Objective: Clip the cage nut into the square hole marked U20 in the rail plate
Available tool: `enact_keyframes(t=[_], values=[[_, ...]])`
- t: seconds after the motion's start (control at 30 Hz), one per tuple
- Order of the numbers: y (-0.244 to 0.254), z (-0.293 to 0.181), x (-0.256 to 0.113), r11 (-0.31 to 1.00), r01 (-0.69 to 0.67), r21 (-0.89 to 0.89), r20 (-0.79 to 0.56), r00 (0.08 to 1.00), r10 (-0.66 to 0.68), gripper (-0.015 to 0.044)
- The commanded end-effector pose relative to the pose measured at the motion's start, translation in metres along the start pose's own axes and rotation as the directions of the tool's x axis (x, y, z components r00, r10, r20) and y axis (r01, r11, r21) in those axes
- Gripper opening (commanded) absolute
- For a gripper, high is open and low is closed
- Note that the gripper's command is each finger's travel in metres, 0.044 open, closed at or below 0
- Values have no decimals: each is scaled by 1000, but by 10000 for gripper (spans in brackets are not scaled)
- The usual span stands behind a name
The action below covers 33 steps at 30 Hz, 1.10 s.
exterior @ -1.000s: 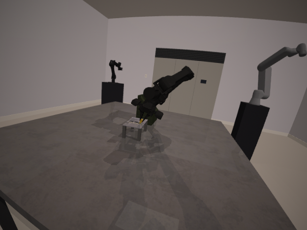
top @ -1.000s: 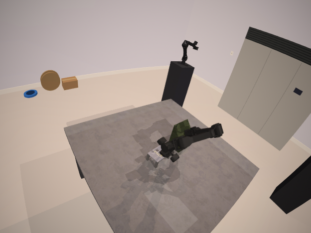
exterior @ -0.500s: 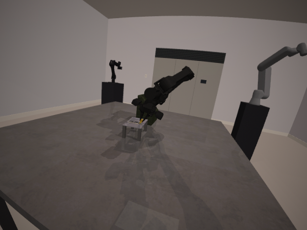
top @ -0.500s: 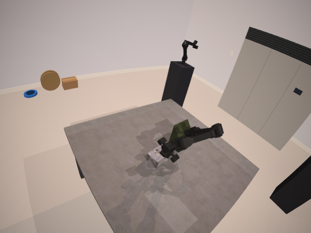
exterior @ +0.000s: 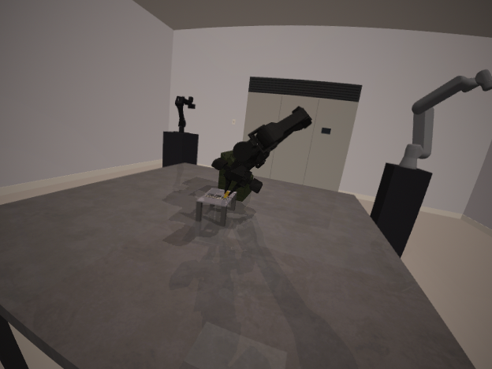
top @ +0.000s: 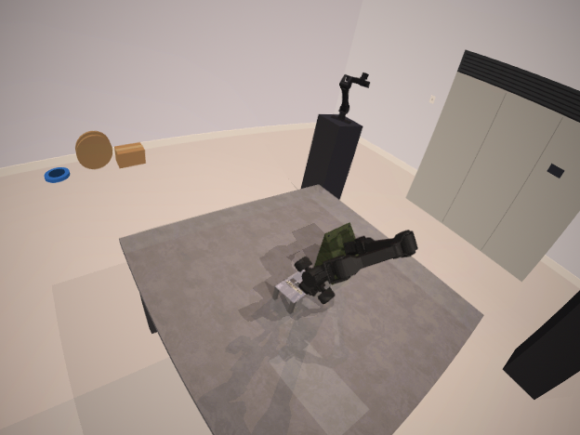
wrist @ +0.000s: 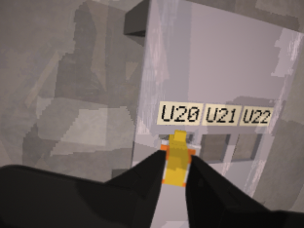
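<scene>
The pincer (exterior: pixel 229 191) (wrist: pixel 175 160) is clamping one yellow-and-orange cage nut (exterior: pixel 226 194) (wrist: pixel 177 161); the nut is sitting between its two fingertips, covering part of the U20 hole (wrist: pixel 187 138); whether its wings are hooking through, I cannot tell; one rail plate (top: pixel 291 289) (exterior: pixel 213 201) (wrist: pixel 214 63) is standing on one counter (top: pixel 224 281) (exterior: pixel 158 277) (wrist: pixel 39 146), showing three labels (wrist: pixel 220 115); two neighbouring holes (wrist: pixel 214 147) are lying uncovered beside the nut.

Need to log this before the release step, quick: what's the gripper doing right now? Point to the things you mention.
Black parallel-jaw gripper (exterior: pixel 227 193) (wrist: pixel 175 160): closed, holding the small yellow-and-orange cage nut (exterior: pixel 226 194) (wrist: pixel 177 163).
</scene>
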<state>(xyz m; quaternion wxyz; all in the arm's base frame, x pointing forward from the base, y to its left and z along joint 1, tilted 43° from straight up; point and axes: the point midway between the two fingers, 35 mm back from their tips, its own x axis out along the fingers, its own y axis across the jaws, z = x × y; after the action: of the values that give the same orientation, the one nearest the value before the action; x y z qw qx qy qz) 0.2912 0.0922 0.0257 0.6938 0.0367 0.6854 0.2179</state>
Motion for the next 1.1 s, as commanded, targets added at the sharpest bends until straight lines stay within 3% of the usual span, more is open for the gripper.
enact_keyframes(t=[0.0, 1.07], values=[[0, 0, -1, 1000, 9, 3, 4, 1000, -9, 36], [4, 0, -1, 999, 46, 4, 4, 999, -46, 36]])
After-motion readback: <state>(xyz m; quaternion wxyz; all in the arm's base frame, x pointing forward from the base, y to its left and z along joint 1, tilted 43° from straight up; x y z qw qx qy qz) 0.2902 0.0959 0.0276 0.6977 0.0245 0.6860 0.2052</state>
